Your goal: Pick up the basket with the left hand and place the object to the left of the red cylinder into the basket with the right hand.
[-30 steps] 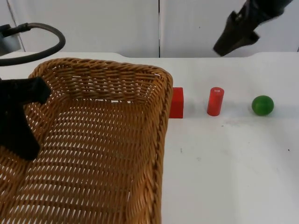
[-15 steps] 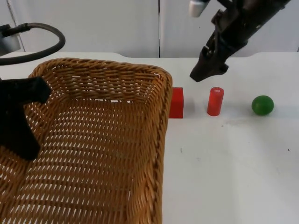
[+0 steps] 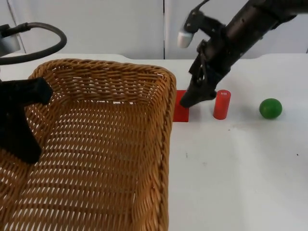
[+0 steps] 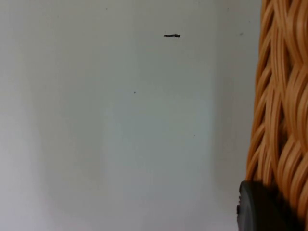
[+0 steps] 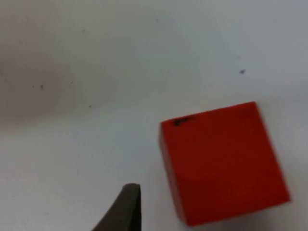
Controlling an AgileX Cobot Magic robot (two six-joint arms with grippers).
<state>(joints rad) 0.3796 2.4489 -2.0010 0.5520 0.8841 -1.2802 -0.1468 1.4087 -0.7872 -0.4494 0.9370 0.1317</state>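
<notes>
Since the earlier frames your right gripper (image 3: 195,97) has dropped from high at the far right, down and left, and now sits low over the table, its tip right at the block (image 3: 182,107) and just left of the cylinder (image 3: 222,104). The basket (image 3: 96,144) and the left arm have not shifted. Your left gripper (image 3: 21,122) is clenched on the basket at its left rim; in the left wrist view you see the woven rim (image 4: 279,96) with a black fingertip (image 4: 260,207) against it and bare white table (image 4: 120,120) beyond. The basket is held up over the near-left of the table, its right wall covering the block's left edge in the top view. The block, red and square-faced, lies on the table between basket and cylinder, just beside the basket, near the cylinder but apart from it. In the right wrist view you have the block (image 5: 224,161) flat on the table, one dark fingertip (image 5: 126,209) just beside it, not touching; the right fingers stand wide apart. The cylinder stands upright. A green ball (image 3: 270,109) rests to its right, well apart from the gripper.
</notes>
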